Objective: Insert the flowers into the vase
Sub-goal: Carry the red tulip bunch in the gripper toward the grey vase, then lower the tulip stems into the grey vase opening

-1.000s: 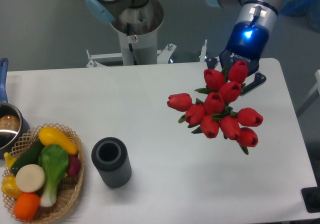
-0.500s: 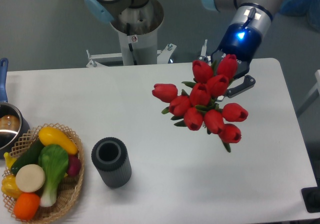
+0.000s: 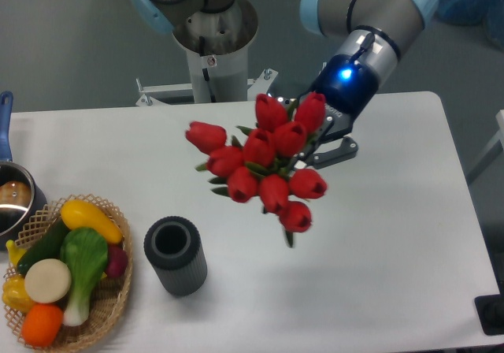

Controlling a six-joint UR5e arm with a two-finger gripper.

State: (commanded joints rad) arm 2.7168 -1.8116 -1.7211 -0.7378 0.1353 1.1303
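**Q:** Transport phase, is that what we have here?

**A:** We judge so. The flowers (image 3: 264,162) hang in the air above the bench (image 3: 394,250), carried at the end of the arm, with the buds fanned toward the camera. The gripper (image 3: 327,136) sits behind the bunch at its upper right; one dark finger tip shows past the buds, and we read the fingers as pinching the stems, though the contact itself is hidden by the blooms.

**Q:** And the target?

**A:** The vase (image 3: 176,255) stands upright on the bench, well apart from the bunch, below and to its left, mouth open and unobstructed. The wicker basket (image 3: 118,290) of toy vegetables sits just beside it on the left; the steel pot (image 3: 14,199) lies at the far left edge.

**Q:** How should we complete this step well?

**A:** We would bring the stem ends, not the buds, over the mouth. The bunch is wider than the rim, so we centre the stems, turn them vertical, and descend slowly. We cannot see the stem ends, so alignment is a risk: an off-centre descent could tip the vase or nudge it toward the basket.
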